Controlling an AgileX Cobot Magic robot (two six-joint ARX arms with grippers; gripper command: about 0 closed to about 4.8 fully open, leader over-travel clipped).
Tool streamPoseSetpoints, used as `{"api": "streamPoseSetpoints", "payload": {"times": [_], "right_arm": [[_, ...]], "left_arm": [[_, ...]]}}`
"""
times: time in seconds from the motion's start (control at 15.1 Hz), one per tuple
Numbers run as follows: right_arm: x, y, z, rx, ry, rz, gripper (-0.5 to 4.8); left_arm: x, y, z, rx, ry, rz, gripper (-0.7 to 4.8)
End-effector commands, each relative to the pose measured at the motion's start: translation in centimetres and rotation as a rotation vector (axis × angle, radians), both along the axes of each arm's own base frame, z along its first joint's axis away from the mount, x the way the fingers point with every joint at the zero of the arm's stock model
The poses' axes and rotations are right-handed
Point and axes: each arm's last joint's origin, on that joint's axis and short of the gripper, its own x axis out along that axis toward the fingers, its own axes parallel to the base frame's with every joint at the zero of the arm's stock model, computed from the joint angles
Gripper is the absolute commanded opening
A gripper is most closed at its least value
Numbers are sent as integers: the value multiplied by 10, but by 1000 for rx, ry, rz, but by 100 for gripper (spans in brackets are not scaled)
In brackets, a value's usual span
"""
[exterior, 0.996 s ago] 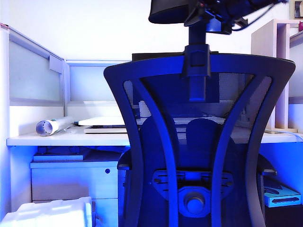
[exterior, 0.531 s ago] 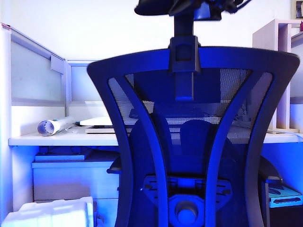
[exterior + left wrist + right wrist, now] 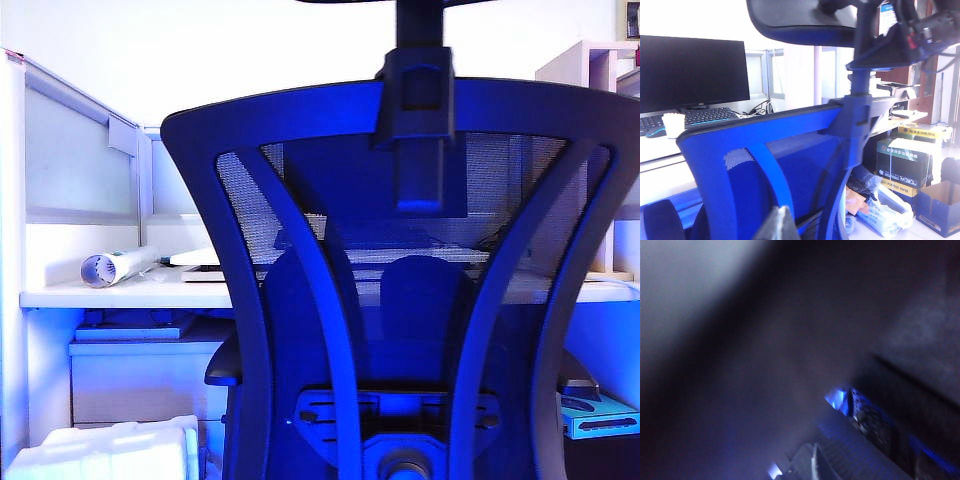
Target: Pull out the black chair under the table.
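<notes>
exterior view faces black chair (image 3: 400,300) back, close.

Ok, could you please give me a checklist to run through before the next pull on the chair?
1. Right end effector up at the headrest: grip cannot tell, as its wrist view is blurred.
2. Left end effector high behind the chair, only a tip showing: open or shut, cannot tell.
3. Chair standing upright: ok.
4. Seat out from under the table: cannot tell, the chair's back hides it.
5. Boxes on the floor stand off to the chair's side: ok.
</notes>
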Motion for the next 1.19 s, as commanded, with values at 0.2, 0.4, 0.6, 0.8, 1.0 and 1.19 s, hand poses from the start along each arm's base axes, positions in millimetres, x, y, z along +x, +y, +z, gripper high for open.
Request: {"api": "streamPoseSetpoints", "payload": {"times": [0.2, 0.4, 0.6, 0.8, 1.0, 1.19], "right_arm": [[-47, -17, 48, 148, -125, -87, -5], [-59, -24, 53, 155, -139, -116, -5], [-48, -18, 43, 123, -81, -102, -5], [-48, -17, 43, 128, -78, -74, 295], [-59, -22, 44, 148, -16, -74, 445], [-81, -31, 44, 133, 33, -72, 444]], "left_arm": [[-2, 0, 5, -16, -46, -12, -4], [-2, 0, 6, -16, -48, -12, -5], [-2, 0, 5, -17, -43, -8, -5], [-2, 0, 5, -17, -45, -4, -5], [-2, 0, 5, -17, -47, 1, -5], [-2, 1, 6, -21, -47, 12, -5]]}}
